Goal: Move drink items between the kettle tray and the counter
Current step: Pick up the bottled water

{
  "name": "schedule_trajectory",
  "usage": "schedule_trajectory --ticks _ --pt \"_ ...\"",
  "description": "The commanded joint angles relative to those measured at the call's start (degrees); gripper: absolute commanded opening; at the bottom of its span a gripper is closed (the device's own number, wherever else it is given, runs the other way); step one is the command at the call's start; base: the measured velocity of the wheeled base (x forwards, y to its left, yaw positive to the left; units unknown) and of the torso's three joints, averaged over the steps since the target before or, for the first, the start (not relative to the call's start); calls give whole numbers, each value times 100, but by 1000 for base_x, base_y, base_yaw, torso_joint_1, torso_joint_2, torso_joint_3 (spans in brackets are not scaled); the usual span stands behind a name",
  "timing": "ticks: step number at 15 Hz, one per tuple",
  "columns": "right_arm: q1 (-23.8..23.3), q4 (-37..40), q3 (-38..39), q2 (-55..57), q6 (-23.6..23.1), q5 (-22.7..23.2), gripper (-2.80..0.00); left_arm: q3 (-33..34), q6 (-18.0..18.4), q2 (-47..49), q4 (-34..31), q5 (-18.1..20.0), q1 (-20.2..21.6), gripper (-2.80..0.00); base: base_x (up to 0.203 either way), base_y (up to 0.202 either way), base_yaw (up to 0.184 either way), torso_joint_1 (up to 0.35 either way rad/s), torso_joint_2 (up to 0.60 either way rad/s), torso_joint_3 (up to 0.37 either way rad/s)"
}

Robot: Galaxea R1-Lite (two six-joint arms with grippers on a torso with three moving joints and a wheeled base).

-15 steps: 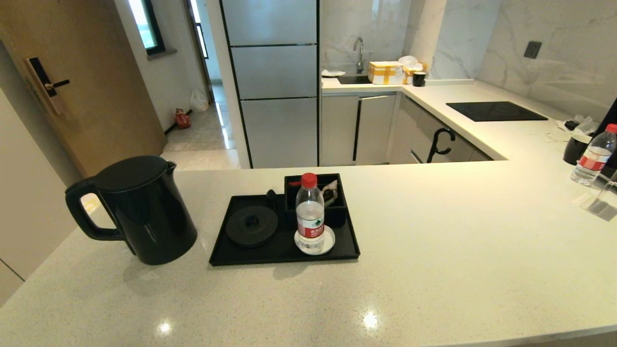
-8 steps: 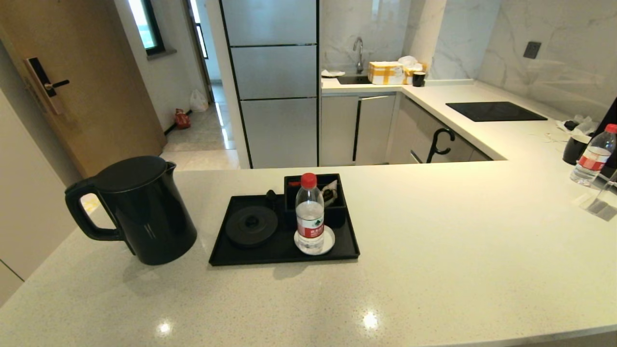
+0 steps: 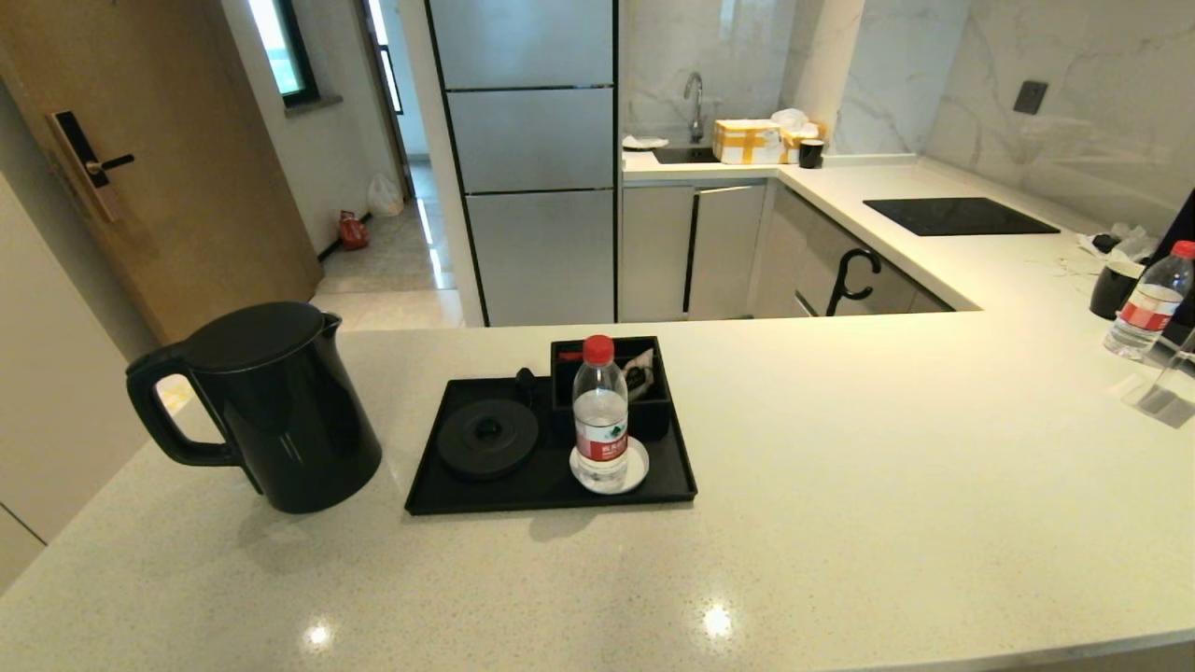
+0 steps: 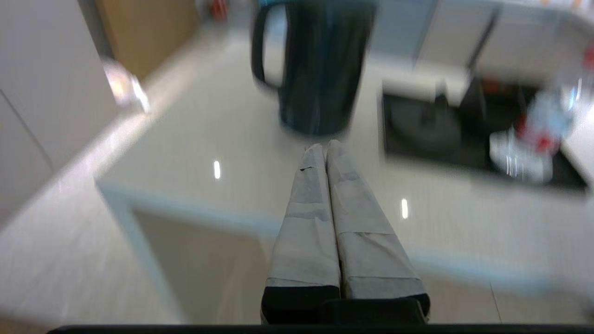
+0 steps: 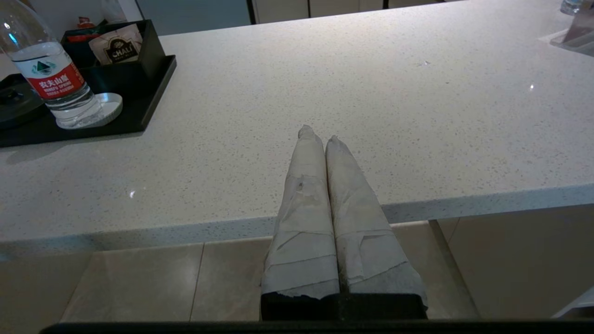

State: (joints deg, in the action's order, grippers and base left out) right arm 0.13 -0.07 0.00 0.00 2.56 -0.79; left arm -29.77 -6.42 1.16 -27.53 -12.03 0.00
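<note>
We are just finishing: the kettle (image 3: 266, 406) stands on the counter (image 3: 840, 485) beside the tray (image 3: 551, 490), the bottle (image 3: 600, 415) probably on its coaster. Our left gripper (image 4: 323, 147) and right gripper (image 5: 318, 134) hang with jaws closed, empty, off the counter's near edge.

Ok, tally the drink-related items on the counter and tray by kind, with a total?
Kettles: 1, on the counter: kettle
Water bottles: 2: tray bottle, far-right bottle
Kettle bases: 1, on the tray: base
Total: 4

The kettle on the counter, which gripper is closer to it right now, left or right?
Left. The left gripper points at the kettle from the counter's near edge, fingers shut. The right gripper is farther right, past the tray.
</note>
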Motion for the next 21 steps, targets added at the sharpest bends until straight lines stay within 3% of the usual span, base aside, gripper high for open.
schedule_trajectory --ticks 1,2,3,6,8,10,13,15,18,19,21 --pt "4 -1 0 9 -1 0 -280 279 9 -116 590 -45 0 -280 0 0 0 0 0 0" --pt "-5 7 0 9 -1 0 -280 347 111 -116 727 -32 0 -280 0 0 0 0 0 0" --pt "-5 7 0 9 -1 0 -280 652 280 -116 1270 -19 0 -280 0 0 0 0 0 0" --pt "-5 7 0 9 -1 0 -280 2511 745 -116 3038 2 0 -280 0 0 0 0 0 0" --pt "4 7 0 9 -10 0 -280 2977 900 -113 3842 68 0 -280 0 0 0 0 0 0" --pt "4 7 0 9 -5 0 -280 2904 568 -107 3460 206 0 -280 0 0 0 0 0 0" --pt "-1 7 0 9 -1 0 -280 2619 750 -112 2370 755 1 -280 0 0 0 0 0 0" --pt "-5 7 0 9 -1 0 -280 2626 739 -107 2348 851 0 -280 0 0 0 0 0 0" --pt "3 1 0 9 -8 0 -280 2867 808 -107 3053 938 8 -280 0 0 0 0 0 0" --pt "4 7 0 9 -10 0 -280 2925 924 -107 2767 1206 3 -280 0 0 0 0 0 0" --pt "4 7 0 9 -1 0 -280 2951 1002 -107 2630 1308 0 -280 0 0 0 0 0 0"
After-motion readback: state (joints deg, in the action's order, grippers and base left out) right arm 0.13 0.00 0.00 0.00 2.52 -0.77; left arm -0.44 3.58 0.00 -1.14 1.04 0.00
